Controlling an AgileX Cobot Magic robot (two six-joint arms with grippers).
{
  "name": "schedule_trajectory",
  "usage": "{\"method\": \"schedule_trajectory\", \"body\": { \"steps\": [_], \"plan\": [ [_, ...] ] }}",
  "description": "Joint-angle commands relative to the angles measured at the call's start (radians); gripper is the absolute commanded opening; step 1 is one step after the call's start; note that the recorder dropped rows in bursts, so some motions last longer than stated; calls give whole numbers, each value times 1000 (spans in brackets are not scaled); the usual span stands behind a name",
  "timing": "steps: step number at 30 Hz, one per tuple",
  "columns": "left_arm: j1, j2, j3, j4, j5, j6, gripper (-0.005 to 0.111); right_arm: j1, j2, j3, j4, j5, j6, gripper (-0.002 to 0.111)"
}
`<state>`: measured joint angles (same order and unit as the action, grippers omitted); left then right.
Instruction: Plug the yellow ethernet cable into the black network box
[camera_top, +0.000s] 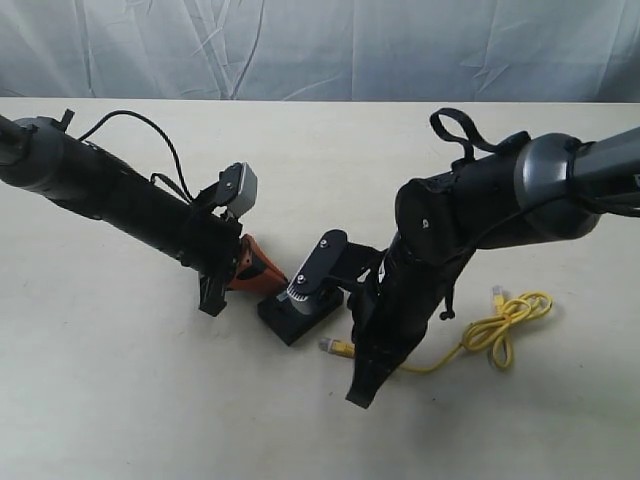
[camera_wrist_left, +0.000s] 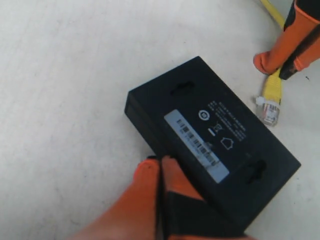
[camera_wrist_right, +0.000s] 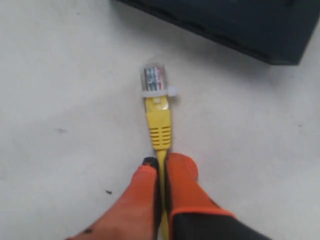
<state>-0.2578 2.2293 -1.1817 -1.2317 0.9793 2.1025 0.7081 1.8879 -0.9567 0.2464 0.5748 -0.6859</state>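
On the left, the left gripper (camera_wrist_left: 160, 164) has its orange jaws pressed together with nothing between them. The tips are planted on the far-left edge of the black box (camera_wrist_left: 200, 95). That looks like a brace, pinning the box to the table (camera_top: 120, 400) so it cannot slide when something is pushed into it.

The box itself lies flat in the middle of the table, label side up. No socket can be made out on the sides that show, so I cannot tell which face takes the connector.

Just to the right of the box comes the clear plug (camera_wrist_right: 155, 79) of the yellow cable (camera_wrist_right: 160, 131). It lies just off the box's near-right side, close but apart from it, so it is not in yet.

Right behind the plug's yellow boot is the right gripper (camera_wrist_right: 161, 167), jaws clamped on the cord. Gripping that close to the end should give stiff control of the tip for steering, and my guess is that explains the hold.

Far right, the slack sits in loose loops (camera_top: 510, 322) on the table, well clear of both arms and free to feed out. To my eye the job is at the line-up stage: one arm anchors the box, the other aims the plug, and the plug has yet to go in.
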Motion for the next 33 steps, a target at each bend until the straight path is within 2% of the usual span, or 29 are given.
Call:
{"method": "schedule_trajectory", "body": {
  "steps": [1, 8, 11, 22, 29, 33],
  "plan": [
    [-4, 16, 4, 33, -39, 23, 0, 13, -12, 5, -3, -48, 103, -1],
    [-4, 16, 4, 33, -39, 23, 0, 28, -14, 51, -5, -124, 139, -1],
    [-4, 16, 4, 35, -39, 21, 0, 51, -52, 116, 23, -264, 146, -1],
    [-4, 16, 4, 35, -37, 21, 0, 49, -62, 125, 18, -246, 176, -1],
    [-4, 16, 4, 35, -21, 21, 0, 49, -62, 123, -161, -254, 366, -1],
    [-4, 16, 4, 35, -11, 21, 0, 49, -62, 123, -187, -260, 388, -1]
  ]
}}
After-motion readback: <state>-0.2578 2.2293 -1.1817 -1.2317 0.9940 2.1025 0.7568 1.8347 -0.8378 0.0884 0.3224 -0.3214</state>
